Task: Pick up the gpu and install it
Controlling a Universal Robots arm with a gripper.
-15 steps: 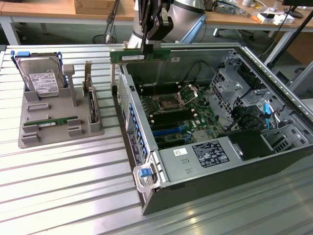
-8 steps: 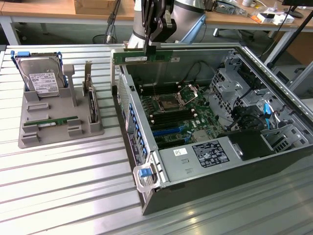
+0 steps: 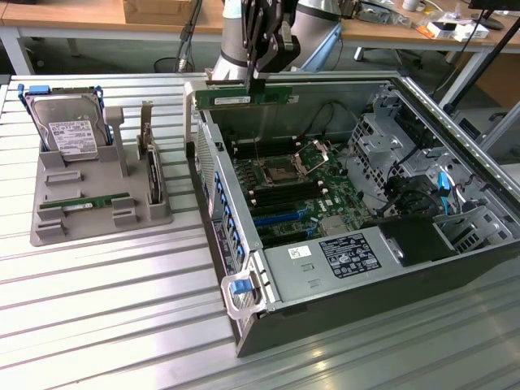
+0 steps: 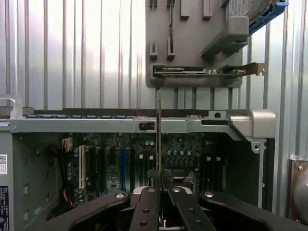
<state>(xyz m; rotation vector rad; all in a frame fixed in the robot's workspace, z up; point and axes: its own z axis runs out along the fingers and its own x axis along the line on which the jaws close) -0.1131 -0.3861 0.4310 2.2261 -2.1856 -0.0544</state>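
Gripper is clamping the RAM stick by its upper edge, holding it level above the rim of the computer case. I am judging pickup done and seating left: the stick is hanging over the motherboard, in no slot. The rim below is crowding it, while the open bay is offering room

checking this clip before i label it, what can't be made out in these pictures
- Wrist view: the RAM stick in the hand is edge-on, so its chips and label are hidden.
- Wrist view: the hard drive is cut off by the picture's edge.
- Exterior view: the print on the black label is too small to read.
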